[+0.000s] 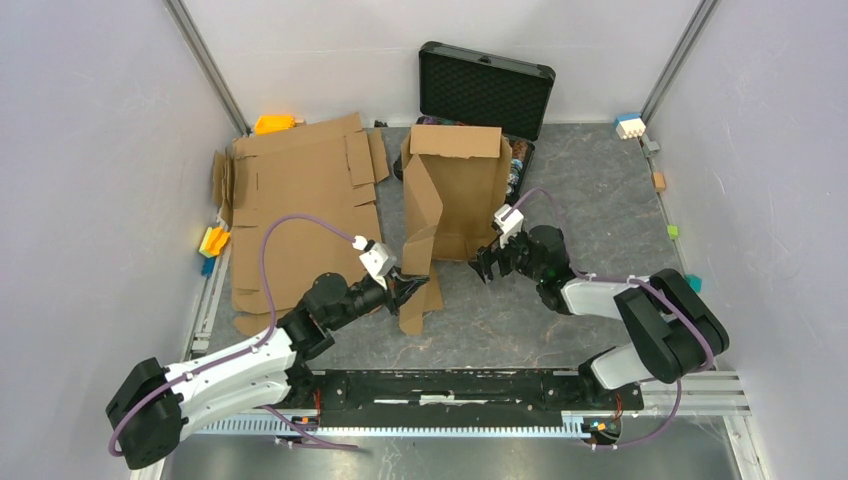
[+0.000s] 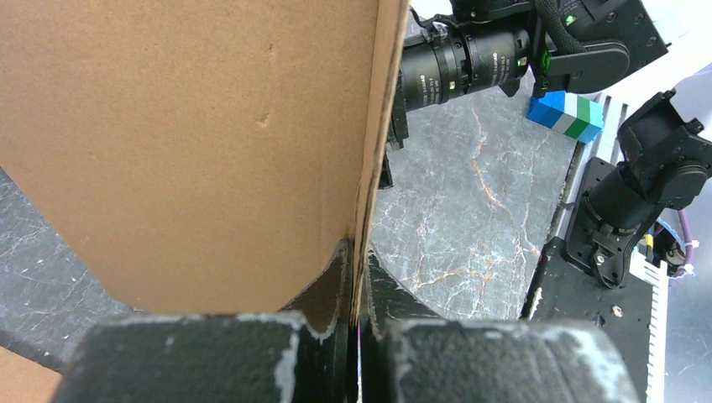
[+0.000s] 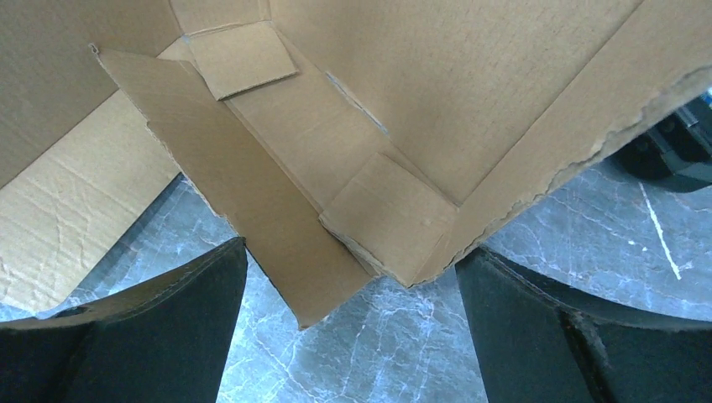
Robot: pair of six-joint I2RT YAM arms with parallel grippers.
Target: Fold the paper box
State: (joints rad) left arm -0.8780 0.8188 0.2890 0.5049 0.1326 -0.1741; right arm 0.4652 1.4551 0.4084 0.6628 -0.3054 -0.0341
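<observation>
Overhead, the paper box (image 1: 455,190) stands half-raised in the middle of the tabletop (image 1: 600,190). Its back panel is upright just in front of the open black case (image 1: 485,85), and its left wall is folded forward toward the arms. The left hand (image 1: 408,290) is clenched on the near lower edge of that left wall. The right hand (image 1: 487,265) sits at the box's near right corner. A flat cardboard sheet (image 1: 300,205) lies just left of the box and fills most of that side. Right of the box the grey surface is open out to the small blocks (image 1: 630,125) along the wall.

From the left wrist, the left hand (image 2: 357,281) pinches the thin edge of a paper box (image 2: 210,126) wall. The cardboard stands upright between the closed fingers (image 2: 210,361). Right of that edge lies marbled tabletop (image 2: 470,210), with the right arm (image 2: 458,63) beyond it and a blue and green block (image 2: 567,115) near the tabletop's edge.

From the right wrist, the right hand (image 3: 351,252) is released and spread wide, its dark fingers (image 3: 126,336) on either side of the paper box's (image 3: 420,84) lower corner. A torn flap edge runs up to the right, and a narrow flap points down between the fingers. The flap seems to clear both fingers, though the angle makes contact hard to judge. Tabletop (image 3: 378,361) shows beneath.
</observation>
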